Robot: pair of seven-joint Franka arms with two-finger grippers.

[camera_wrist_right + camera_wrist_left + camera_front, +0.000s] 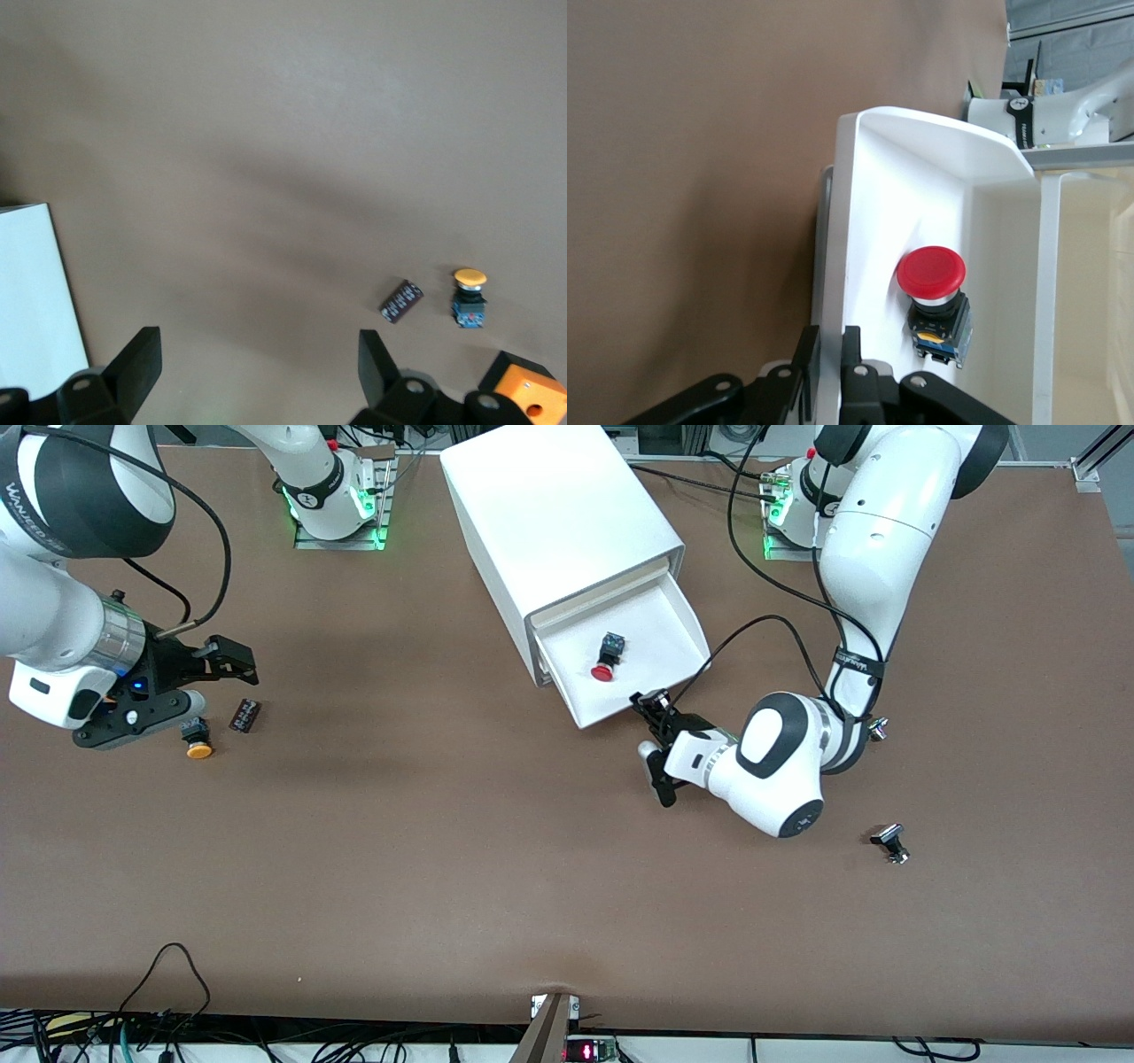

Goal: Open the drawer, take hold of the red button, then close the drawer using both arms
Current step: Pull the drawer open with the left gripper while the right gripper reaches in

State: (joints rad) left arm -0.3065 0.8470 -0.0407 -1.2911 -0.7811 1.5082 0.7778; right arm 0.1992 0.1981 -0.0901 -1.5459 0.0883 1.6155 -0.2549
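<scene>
The white cabinet (558,505) stands between the arms' bases. One drawer (660,624) is pulled out toward the front camera. The red-capped button (605,662) lies on its side on the drawer floor, and it also shows in the left wrist view (932,274). My left gripper (645,704) is at the drawer's front wall (842,221), one finger outside and one inside, shut on that wall (830,359). My right gripper (217,684) is open and empty (257,372), over the table at the right arm's end.
A yellow-capped button (198,746) (469,297) and a small dark chip (245,716) (401,300) lie on the table beside my right gripper. An orange box with a hole (530,398) is close to it. A small black-and-silver part (890,843) lies at the left arm's end.
</scene>
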